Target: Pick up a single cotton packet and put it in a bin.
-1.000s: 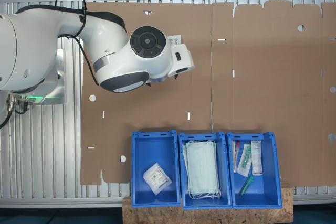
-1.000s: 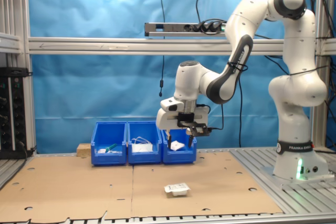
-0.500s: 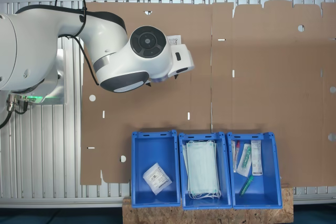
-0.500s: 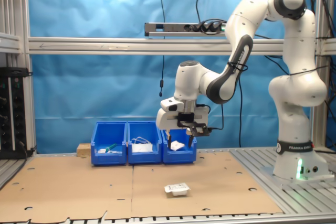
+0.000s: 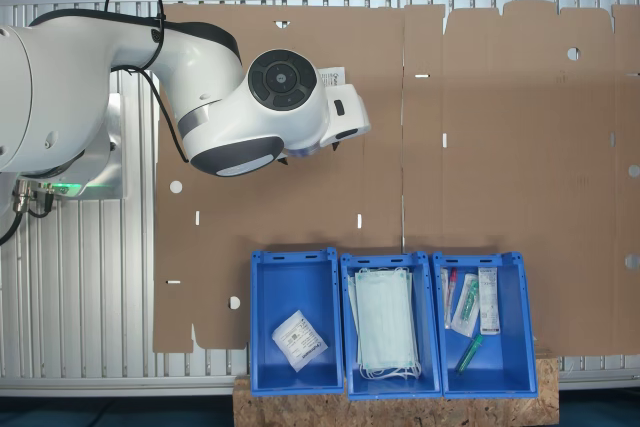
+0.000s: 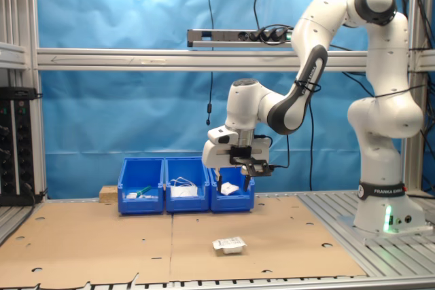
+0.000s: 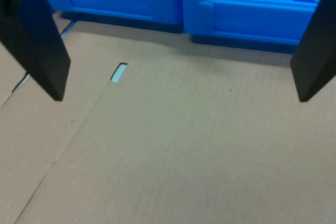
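Gripper: the black two-fingered gripper hung mid-frame in the second exterior view, fingers wide apart, empty.
Packet: a small flat white cotton packet lay on the brown cardboard sheet, lower centre.
Bin: a blue rectangular plastic bin sat lower left of centre in the first exterior view.

Lettering runs along the dark band at the arm's base in the second exterior view. The cotton packet in the bin carries fine print, too small to read.

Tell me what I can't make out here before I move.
- Cotton packet on the cardboard: print too small in the second exterior view; mostly under the arm in the first exterior view.
- Gripper: the wrist housing covers it in the first exterior view.
- Bin: its near wall hides most of the contents in the second exterior view.
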